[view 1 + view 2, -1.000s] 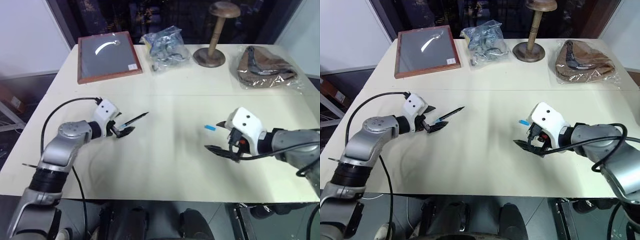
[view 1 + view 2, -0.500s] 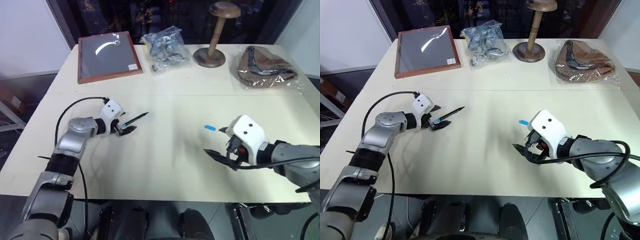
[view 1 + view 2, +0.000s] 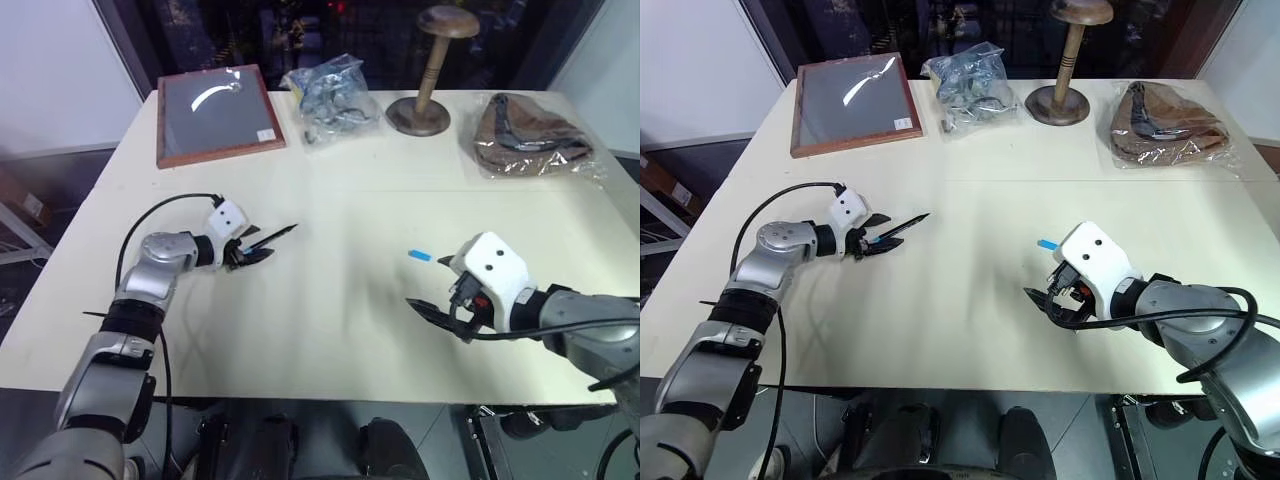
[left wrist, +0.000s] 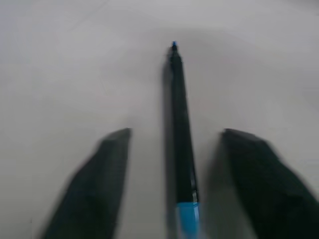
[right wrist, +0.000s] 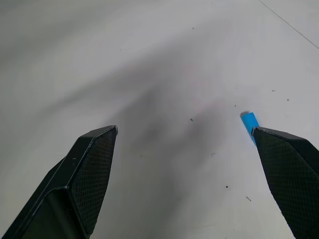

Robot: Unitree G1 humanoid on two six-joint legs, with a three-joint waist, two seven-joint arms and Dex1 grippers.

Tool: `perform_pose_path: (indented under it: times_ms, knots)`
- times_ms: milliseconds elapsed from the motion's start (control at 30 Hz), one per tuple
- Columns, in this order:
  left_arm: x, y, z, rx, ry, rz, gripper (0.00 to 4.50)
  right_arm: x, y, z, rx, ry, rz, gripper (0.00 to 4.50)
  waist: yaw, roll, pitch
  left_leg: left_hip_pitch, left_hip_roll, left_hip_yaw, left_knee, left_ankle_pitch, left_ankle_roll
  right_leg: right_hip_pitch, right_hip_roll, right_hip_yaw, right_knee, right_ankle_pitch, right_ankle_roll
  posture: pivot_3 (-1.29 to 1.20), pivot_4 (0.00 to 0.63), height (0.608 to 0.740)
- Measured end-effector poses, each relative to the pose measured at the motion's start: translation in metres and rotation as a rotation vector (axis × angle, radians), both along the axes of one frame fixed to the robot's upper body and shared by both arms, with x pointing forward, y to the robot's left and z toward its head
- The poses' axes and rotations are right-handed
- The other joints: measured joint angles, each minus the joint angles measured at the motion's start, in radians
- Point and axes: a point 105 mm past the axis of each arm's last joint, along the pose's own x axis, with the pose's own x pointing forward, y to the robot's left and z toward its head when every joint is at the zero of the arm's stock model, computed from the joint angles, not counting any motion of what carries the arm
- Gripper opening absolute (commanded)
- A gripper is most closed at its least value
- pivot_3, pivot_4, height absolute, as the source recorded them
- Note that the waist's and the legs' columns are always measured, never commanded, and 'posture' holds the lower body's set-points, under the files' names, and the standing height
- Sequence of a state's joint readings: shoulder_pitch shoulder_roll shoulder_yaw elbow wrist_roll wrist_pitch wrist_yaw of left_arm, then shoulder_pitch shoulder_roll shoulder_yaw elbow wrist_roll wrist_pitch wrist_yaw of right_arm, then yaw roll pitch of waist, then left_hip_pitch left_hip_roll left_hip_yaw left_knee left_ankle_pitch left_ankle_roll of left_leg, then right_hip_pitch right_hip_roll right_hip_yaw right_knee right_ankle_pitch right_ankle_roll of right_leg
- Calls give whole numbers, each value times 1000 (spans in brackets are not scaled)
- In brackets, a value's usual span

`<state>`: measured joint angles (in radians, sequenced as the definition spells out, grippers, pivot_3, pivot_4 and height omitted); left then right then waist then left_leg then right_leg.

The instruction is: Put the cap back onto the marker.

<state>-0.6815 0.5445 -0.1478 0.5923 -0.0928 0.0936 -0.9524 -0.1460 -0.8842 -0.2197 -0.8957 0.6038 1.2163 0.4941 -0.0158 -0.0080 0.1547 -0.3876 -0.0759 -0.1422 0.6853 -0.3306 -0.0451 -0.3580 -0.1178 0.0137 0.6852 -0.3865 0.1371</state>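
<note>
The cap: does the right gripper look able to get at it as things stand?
Probably yes: the cap lies alone on bare table just beside the open right gripper, nothing between.

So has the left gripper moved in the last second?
Yes. The left gripper has slid forward along the marker, which has kept its place on the table, and its fingers now straddle the blue end.

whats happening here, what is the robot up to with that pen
The left gripper has its jaws set on either side of the marker, which lies on the table; a gap shows on both sides, so it is not gripped yet. The right gripper hangs wide open just beside the cap, which lies loose on the table, apart from the marker. Capping has not begun.
</note>
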Motion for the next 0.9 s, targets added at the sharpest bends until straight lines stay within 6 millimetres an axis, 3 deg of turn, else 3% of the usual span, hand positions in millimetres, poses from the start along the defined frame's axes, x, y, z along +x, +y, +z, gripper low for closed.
perform_pose_path:
  times_ms: [67,100,433,600,900]
  knots:
    - [-1,0,-1,0,5,-7,298,0,0,0,0,0,0,4500,-2,0,0,0,0,0,0,0,0,0,0,0,0,0,0,0,150,740]
    - [-1,0,-1,-1,6,-4,28,0,0,0,-1,0,0,4500,-2,0,0,0,0,0,0,0,0,0,0,0,0,0,0,0,150,740]
    - [-1,1,-1,-1,4,-4,28,1,-2,1,-11,-1,2,4500,-2,0,0,1,0,0,0,0,0,0,0,0,0,0,0,0,150,740]
    - [-8,1,6,24,-1,-35,28,13,-11,4,-18,-16,-2,4500,-5,0,0,0,0,0,-1,0,0,0,0,0,0,0,0,0,150,740]
    - [-38,-17,54,1,-89,-134,28,62,-30,-15,10,1,-20,4500,-5,0,0,-1,0,0,-2,0,0,-1,0,1,-1,0,0,0,150,740]
